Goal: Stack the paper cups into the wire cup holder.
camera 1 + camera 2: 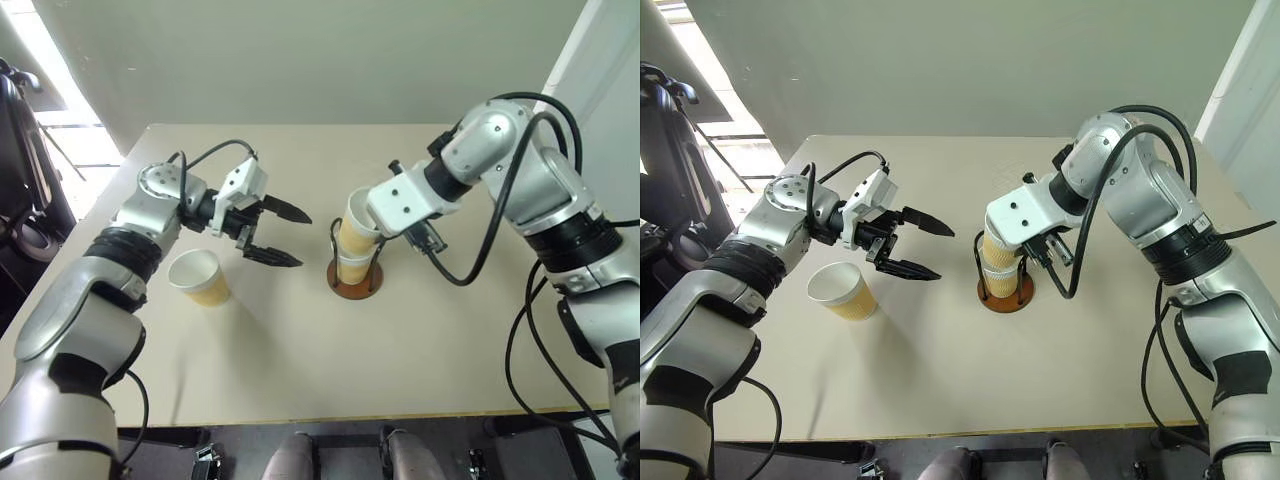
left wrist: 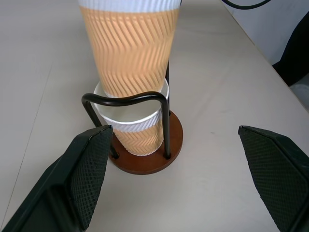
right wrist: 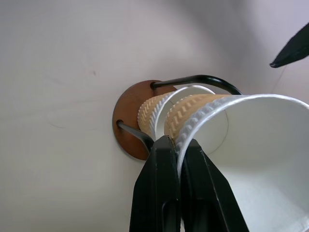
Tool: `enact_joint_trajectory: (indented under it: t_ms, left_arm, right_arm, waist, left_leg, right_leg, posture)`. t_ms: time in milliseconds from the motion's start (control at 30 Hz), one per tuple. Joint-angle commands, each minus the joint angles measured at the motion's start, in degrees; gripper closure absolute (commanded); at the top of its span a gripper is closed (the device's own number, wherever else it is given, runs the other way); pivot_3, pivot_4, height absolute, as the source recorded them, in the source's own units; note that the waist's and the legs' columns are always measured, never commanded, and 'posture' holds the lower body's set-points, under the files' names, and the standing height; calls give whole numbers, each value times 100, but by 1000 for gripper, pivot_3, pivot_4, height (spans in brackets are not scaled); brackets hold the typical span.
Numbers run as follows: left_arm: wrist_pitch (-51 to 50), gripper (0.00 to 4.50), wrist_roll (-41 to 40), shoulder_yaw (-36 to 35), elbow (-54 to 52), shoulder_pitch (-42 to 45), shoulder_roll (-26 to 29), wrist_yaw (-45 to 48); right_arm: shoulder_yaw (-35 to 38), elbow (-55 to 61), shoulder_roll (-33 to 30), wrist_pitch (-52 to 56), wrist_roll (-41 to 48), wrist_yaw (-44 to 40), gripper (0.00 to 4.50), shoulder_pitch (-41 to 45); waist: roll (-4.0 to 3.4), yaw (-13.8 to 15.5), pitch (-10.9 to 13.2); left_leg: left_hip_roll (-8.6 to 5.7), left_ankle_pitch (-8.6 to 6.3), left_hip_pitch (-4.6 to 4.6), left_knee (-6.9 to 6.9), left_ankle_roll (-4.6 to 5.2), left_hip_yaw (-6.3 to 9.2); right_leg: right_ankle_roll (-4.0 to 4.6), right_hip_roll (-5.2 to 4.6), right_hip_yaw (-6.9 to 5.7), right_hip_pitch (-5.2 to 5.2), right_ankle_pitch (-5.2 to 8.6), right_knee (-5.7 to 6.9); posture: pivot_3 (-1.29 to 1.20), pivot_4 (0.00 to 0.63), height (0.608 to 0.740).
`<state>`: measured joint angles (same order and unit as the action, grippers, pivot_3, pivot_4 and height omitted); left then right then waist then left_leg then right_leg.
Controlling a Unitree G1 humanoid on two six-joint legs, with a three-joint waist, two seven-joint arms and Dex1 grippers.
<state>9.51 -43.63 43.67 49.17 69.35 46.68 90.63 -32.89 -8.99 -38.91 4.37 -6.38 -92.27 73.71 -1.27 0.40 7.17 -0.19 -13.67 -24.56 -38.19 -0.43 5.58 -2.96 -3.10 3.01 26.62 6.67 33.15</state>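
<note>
The wire cup holder (image 1: 357, 289) stands mid-table with one paper cup (image 2: 137, 134) seated upright between its black wire loops (image 2: 126, 99). A second paper cup (image 1: 352, 232) hangs tilted just above it, its bottom inside the seated cup's mouth. My right gripper (image 3: 177, 145) is shut on that cup's white rim. A third paper cup (image 1: 199, 279) stands upright on the table to the left. My left gripper (image 1: 300, 240) is open and holds nothing. It hovers between the loose cup and the holder, pointing at the holder, with its fingers (image 2: 91, 170) spread narrower than the base.
The beige table (image 1: 400, 370) has bare surface in front of the holder and to its right. A dark piece of equipment (image 1: 20, 150) stands off the table's left side. A pale wall runs behind the far edge.
</note>
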Motion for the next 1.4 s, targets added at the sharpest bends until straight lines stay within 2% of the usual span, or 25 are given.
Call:
enact_joint_trajectory:
  t_ms: [33, 367, 467, 533, 733, 833, 967, 1167, 1333, 1400]
  left_arm:
    - [-52, 0, -137, -20, -174, 72, 112, 187]
    - [-90, 0, -161, -20, -264, 32, 156, 187]
    - [-141, 0, -170, -27, -295, 20, 161, 187]
    - [-173, 0, -177, -28, -313, 17, 168, 187]
    - [-253, 0, -83, -193, -103, 88, 63, 187]
    - [-518, 0, 121, -570, 361, 294, -206, 187]
    - [-591, 0, 975, -1225, 1132, 696, -532, 173]
    - [-537, 0, 1819, -2023, 1272, 1006, -304, 170]
    - [-1196, 0, 1701, -1807, 696, 1093, 208, 187]
    - [-1219, 0, 1918, -1787, 661, 1072, 340, 187]
  right_arm:
    - [-9, 217, -19, 13, 70, -23, 4471, 26]
    - [91, -23, 272, -228, -258, 87, 4471, -40]
    - [131, -69, 333, -253, -310, 105, 3922, -48]
    - [160, -137, 377, -277, -338, 149, 3317, -31]
    - [310, -311, 413, -292, -326, 269, 3317, 25]
    - [616, -367, 394, 55, -142, 377, 3317, 142]
    - [1278, -144, 200, 1097, 350, 437, 3317, 224]
    - [2013, 511, -393, 2397, 955, 459, 3317, 48]
    - [2208, 717, -813, 2767, 1212, 475, 3317, -40]
    - [2237, 742, -893, 2844, 1286, 489, 3317, -54]
  waist:
    - [0, -1, 0]
    - [0, -3, 0]
    - [0, -2, 0]
    - [1, -4, 0]
    - [1, -5, 0]
    - [1, -2, 0]
    - [4, 11, 0]
    - [6, -6, -1]
    - [8, -18, -2]
    - [7, -26, -2]
  left_leg:
    - [0, 0, 0, 0, 0, 0]
    - [2, 1, 2, -1, 0, 0]
    - [1, 1, 1, -2, 0, 0]
    - [1, 1, 1, -2, 0, 0]
    - [2, 1, 1, -2, -1, 0]
    - [1, 1, 1, -3, -1, 0]
    - [0, 5, -10, -7, 0, 2]
    - [1, 4, -16, 6, -2, -3]
    - [5, 9, -16, 13, -9, -5]
    - [5, 9, -15, 14, -9, -11]
  right_leg:
    - [0, 0, 0, 0, 0, 0]
    - [2, 1, 0, 0, -1, 3]
    - [2, 1, 0, 0, -1, 3]
    - [2, 1, 0, 0, -1, 3]
    - [3, 1, -1, 1, -2, 5]
    - [4, 0, -1, 1, -3, 4]
    - [9, 1, -1, 4, -5, 2]
    - [18, 6, 1, 10, 4, -14]
    - [18, 19, 4, 21, 12, -8]
    - [19, 25, 6, 25, 12, 0]
  posture:
    - [0, 150, 740]
    - [0, 150, 740]
    - [0, 150, 740]
    - [0, 150, 740]
    - [0, 150, 740]
    - [0, 150, 740]
    - [0, 150, 740]
    - [0, 150, 740]
    - [0, 150, 740]
    - [0, 150, 740]
